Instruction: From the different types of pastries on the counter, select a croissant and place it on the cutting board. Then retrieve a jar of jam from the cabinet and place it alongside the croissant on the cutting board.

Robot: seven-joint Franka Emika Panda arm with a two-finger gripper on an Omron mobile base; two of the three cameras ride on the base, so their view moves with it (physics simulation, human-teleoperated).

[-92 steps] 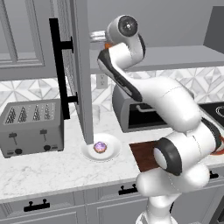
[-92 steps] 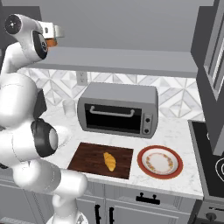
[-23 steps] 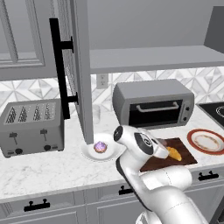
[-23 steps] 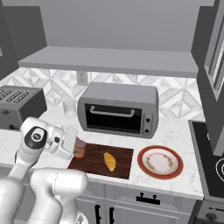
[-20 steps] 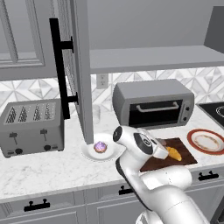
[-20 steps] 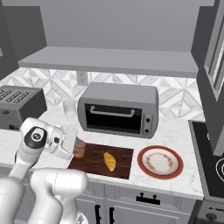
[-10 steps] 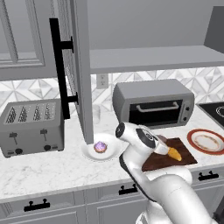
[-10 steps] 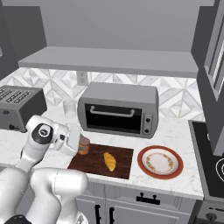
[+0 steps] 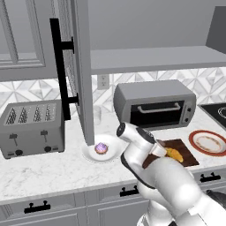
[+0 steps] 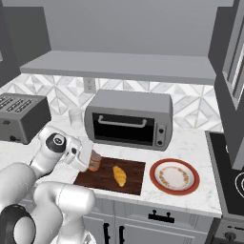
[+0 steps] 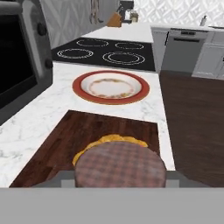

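Croissant (image 10: pixel 119 176) already lies mid cutting board (image 10: pixel 134 170). Gripper (image 10: pixel 90 161) grasps the jam jar (image 10: pixel 95 161) over the board's left edge; whether it has touched down is unclear. Left: release beside the croissant.

Robot arm (image 9: pixel 172 185): glossy white rounded shell segments, bulbous at the joints. Dark grey to black bands between segments. A round dark cap with a small pale centre sits on one white joint (image 10: pixel 56 139), at 9 o'clock in the right base view.
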